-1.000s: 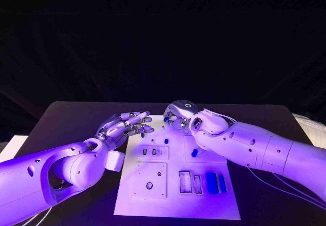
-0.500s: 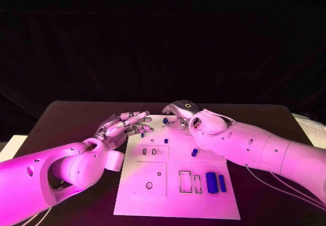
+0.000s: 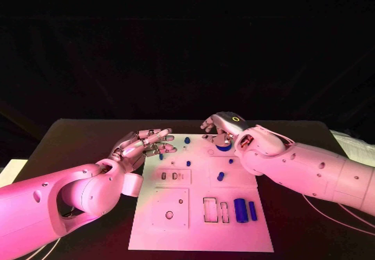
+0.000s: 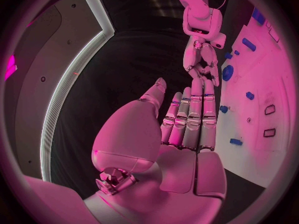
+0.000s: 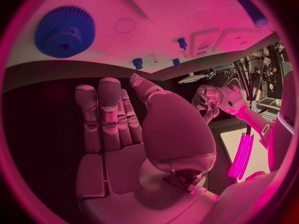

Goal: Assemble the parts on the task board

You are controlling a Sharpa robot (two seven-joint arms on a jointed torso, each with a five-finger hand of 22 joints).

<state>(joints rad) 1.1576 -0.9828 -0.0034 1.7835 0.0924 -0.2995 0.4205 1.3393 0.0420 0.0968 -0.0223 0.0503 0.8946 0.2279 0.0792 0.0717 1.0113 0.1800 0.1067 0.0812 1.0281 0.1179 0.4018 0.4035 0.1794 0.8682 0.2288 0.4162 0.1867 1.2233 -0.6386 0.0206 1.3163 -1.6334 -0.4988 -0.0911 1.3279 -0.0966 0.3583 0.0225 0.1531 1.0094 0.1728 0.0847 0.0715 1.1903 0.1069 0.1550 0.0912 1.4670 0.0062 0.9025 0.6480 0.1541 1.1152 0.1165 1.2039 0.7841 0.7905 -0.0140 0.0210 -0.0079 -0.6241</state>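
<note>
I had both hands up at the far end of the task board [image 3: 199, 216], which lay flat in the middle of the black bench [image 3: 78, 135]. My left hand [image 3: 144, 145] hovered over the board's far left corner with its fingers [image 4: 196, 114] stretched out straight and close together, holding nothing; in the left wrist view I saw them pointing toward the other hand, with bare bench beneath and the board off to one side. My right hand [image 3: 222, 130] sat over the far right part of the board. In the right wrist view its fingers [image 5: 102, 119] were extended side by side with the thumb alongside, and nothing was held between them.

The blue gear [image 5: 65, 32] lay on the board just beyond the right hand's fingertips, apart from them; from the head view I saw only a sliver of it under that hand [image 3: 224, 147]. Small blue pegs [image 3: 187, 163] stood scattered across the far half of the board, one of them near the left hand's fingertips [image 3: 187, 140]. A short blue cylinder [image 3: 221, 176] lay near the board's middle. At the near right, two long blue bars [image 3: 241, 210] lay side by side, just beside a pair of upright rectangular slots [image 3: 211, 209]. A square plate with a hole [image 3: 169, 208] occupied the near left.
</note>
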